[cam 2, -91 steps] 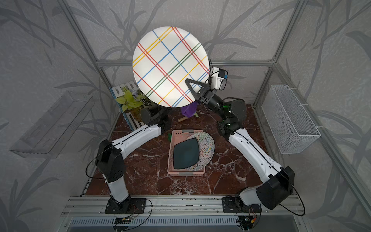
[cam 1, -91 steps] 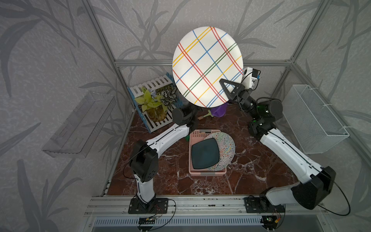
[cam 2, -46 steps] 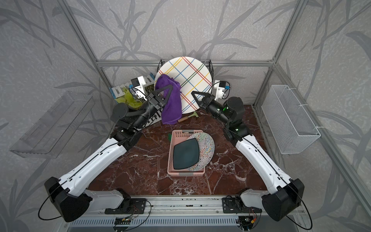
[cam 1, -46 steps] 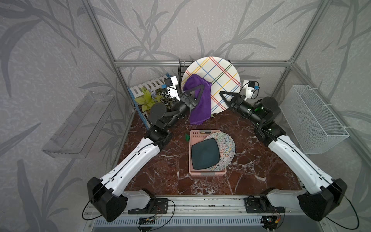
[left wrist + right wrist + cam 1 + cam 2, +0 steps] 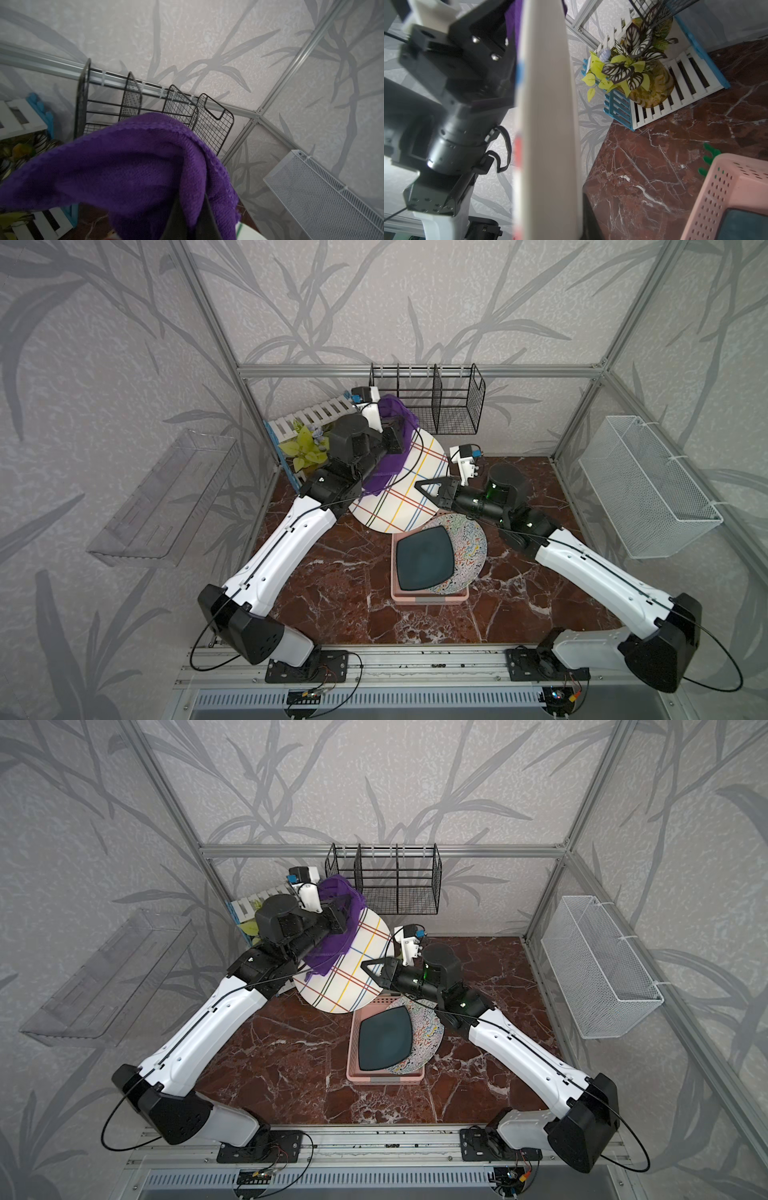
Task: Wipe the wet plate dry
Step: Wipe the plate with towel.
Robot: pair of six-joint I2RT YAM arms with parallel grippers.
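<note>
While the right jaws clamp the rim of the plate (image 5: 400, 506), the left jaws, closed on the cloth (image 5: 380, 479), should press it flat and sweep the whole face.

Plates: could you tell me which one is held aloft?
The white striped plate, in the right end effector; the dark square plate and squiggle-patterned plate lie in the pink basket.

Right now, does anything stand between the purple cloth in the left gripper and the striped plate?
Nothing visible does. The purple cloth lies against the striped plate; the right gripper clamps its rim, clear of the cloth.
</note>
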